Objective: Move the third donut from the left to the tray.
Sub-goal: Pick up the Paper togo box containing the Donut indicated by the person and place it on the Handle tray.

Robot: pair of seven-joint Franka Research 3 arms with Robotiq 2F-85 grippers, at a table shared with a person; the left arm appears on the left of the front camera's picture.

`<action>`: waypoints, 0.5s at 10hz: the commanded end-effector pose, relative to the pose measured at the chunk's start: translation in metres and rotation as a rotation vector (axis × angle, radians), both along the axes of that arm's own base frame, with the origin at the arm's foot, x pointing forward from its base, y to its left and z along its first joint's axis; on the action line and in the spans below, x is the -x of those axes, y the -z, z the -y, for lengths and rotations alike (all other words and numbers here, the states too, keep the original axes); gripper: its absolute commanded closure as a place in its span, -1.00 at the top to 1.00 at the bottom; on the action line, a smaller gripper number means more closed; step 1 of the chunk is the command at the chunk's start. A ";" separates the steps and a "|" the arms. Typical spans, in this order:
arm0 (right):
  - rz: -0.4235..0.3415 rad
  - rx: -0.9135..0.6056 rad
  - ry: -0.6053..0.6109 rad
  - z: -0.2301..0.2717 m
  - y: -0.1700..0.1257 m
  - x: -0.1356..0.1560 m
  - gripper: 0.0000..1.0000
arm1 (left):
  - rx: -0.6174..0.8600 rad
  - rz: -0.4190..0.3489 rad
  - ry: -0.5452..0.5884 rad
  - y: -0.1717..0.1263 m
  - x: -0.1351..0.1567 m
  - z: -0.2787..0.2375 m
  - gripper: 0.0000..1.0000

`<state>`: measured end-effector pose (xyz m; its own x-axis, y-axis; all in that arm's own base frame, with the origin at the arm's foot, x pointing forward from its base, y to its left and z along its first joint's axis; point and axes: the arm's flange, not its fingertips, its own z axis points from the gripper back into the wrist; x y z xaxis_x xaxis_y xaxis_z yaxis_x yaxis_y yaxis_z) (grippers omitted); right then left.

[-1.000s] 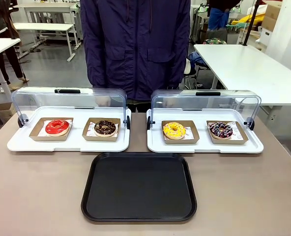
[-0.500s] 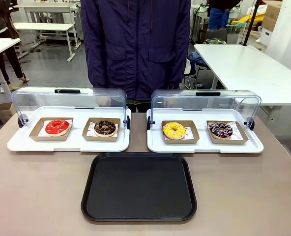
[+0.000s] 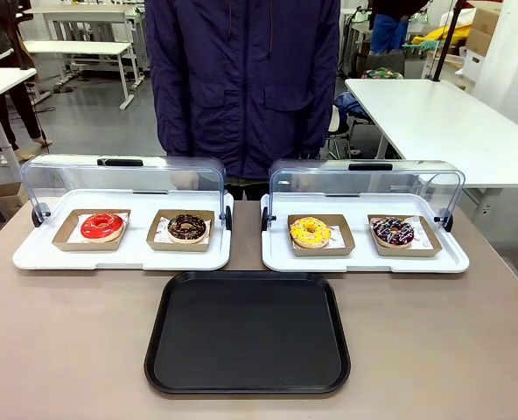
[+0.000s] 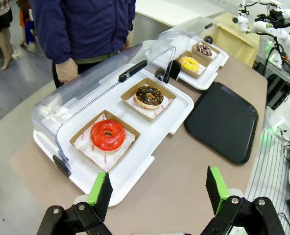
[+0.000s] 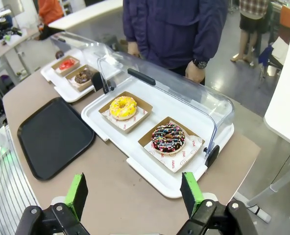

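Observation:
The third donut from the left (image 3: pixel 310 231) has yellow glaze and sprinkles; it sits in a brown cardboard holder on the right white tray, also seen as the yellow donut (image 5: pixel 123 107) and far off as the yellow donut (image 4: pixel 189 63). The black tray (image 3: pixel 248 332) lies bare at the table's near middle, also the tray (image 5: pixel 52 135) and the tray (image 4: pixel 223 121). My left gripper (image 4: pixel 159 191) hangs open above the table near the left white tray. My right gripper (image 5: pixel 135 195) hangs open above the table's right end, well clear of the donut.
A red donut (image 3: pixel 101 226) and a chocolate donut (image 3: pixel 187 227) sit on the left white tray (image 3: pixel 119 257). A dark sprinkled donut (image 3: pixel 392 231) shares the right white tray (image 3: pixel 364 261). Both clear covers (image 3: pixel 364 179) stand raised at the back. A person (image 3: pixel 241 87) stands at the far side.

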<state>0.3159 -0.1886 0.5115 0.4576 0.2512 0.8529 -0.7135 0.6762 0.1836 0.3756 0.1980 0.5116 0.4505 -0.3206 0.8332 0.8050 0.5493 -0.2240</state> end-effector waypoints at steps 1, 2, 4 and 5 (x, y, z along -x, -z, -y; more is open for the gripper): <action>0.034 -0.008 -0.010 0.001 -0.002 -0.003 1.00 | 0.007 0.011 0.011 -0.002 0.001 0.001 1.00; 0.034 -0.008 -0.010 0.001 -0.002 -0.003 1.00 | 0.007 0.011 0.011 -0.002 0.001 0.001 1.00; 0.034 -0.008 -0.010 0.001 -0.002 -0.003 1.00 | 0.007 0.011 0.011 -0.002 0.001 0.001 1.00; 0.034 -0.008 -0.010 0.001 -0.002 -0.003 1.00 | 0.007 0.011 0.011 -0.002 0.001 0.001 1.00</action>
